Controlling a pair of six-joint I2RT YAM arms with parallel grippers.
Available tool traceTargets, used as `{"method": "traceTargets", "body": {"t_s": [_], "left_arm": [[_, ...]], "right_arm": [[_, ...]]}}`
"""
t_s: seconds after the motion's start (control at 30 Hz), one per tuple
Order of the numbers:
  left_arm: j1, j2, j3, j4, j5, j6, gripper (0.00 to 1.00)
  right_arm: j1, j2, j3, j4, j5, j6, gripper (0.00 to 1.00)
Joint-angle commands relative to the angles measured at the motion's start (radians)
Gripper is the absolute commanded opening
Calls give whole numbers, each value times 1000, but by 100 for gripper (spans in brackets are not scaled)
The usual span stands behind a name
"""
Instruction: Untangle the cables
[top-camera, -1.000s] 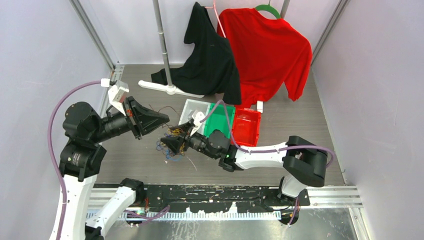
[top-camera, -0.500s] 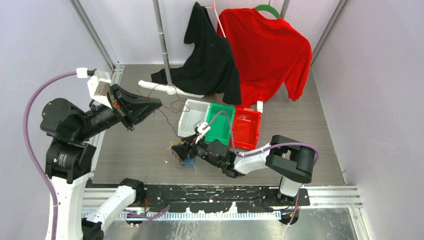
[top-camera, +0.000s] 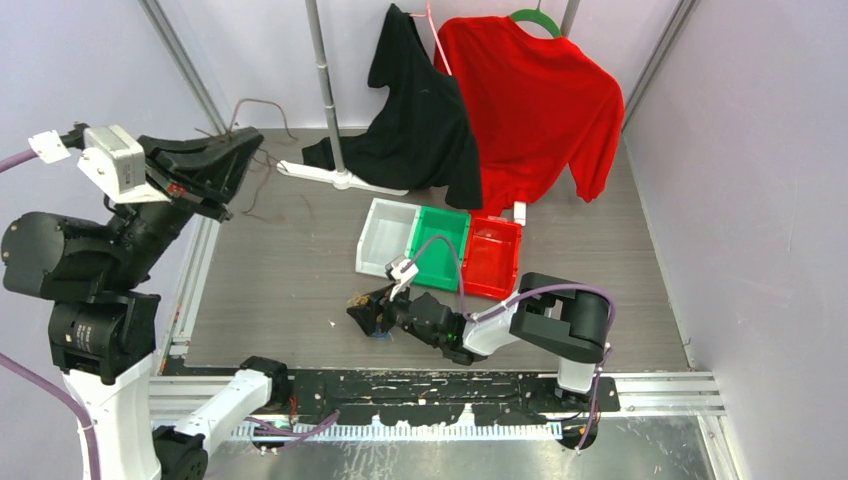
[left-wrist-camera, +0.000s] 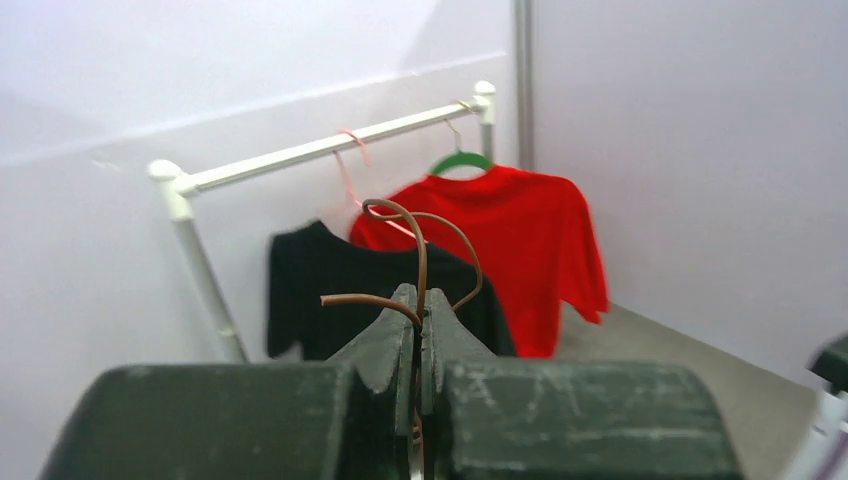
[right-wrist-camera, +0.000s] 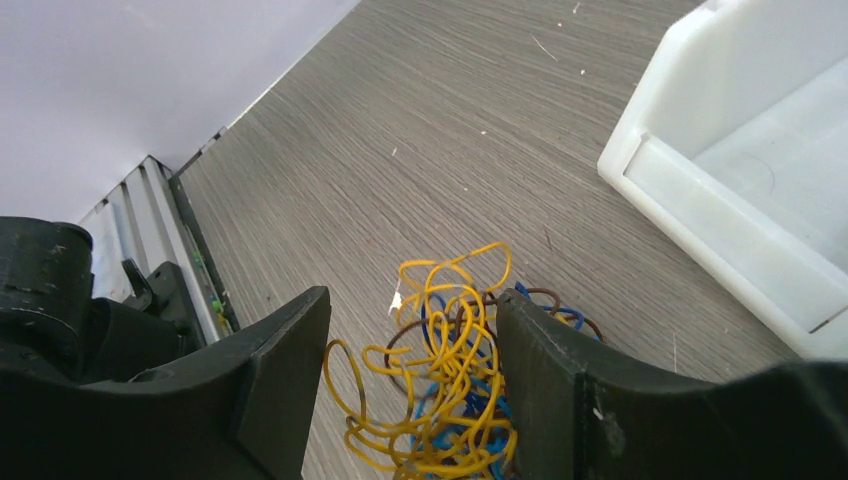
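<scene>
My left gripper (top-camera: 240, 145) is raised high at the far left and shut on a thin brown cable (top-camera: 262, 104); the strand loops up from the pinched jaws in the left wrist view (left-wrist-camera: 420, 240) and hangs toward the floor. My right gripper (top-camera: 365, 312) is low over the floor near the front edge, jaws open. Between its fingers (right-wrist-camera: 555, 370) lies the tangle of yellow, blue and brown cables (right-wrist-camera: 455, 350), resting on the floor.
White (top-camera: 383, 240), green (top-camera: 440, 252) and red (top-camera: 494, 256) bins sit in a row behind the right gripper. A clothes rack (top-camera: 325, 90) with a black shirt (top-camera: 420, 110) and a red shirt (top-camera: 535, 95) stands at the back.
My left gripper has swung up and back to the far left, pulling the brown cable out of the tangle. My right gripper moved toward the front edge and lowered with the tangle, and now stands open.
</scene>
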Motion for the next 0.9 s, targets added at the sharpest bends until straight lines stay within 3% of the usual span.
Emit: {"method": "traceTargets", "body": {"t_s": [0.0, 0.2, 0.43, 0.7, 0.87], "left_arm": [[-3, 33, 76, 108, -123, 112, 0], [-3, 76, 167, 205, -258, 189, 0], [-2, 72, 156, 122, -135, 166, 0], [-2, 24, 12, 71, -33, 92, 0], [-3, -17, -132, 78, 29, 57, 0]], "right_arm": [[8, 22, -10, 73, 31, 29, 67], [22, 55, -18, 79, 30, 60, 67], [29, 9, 1, 32, -34, 80, 70], [-15, -267, 66, -278, -228, 77, 85], [-111, -443, 91, -441, -314, 91, 88]]}}
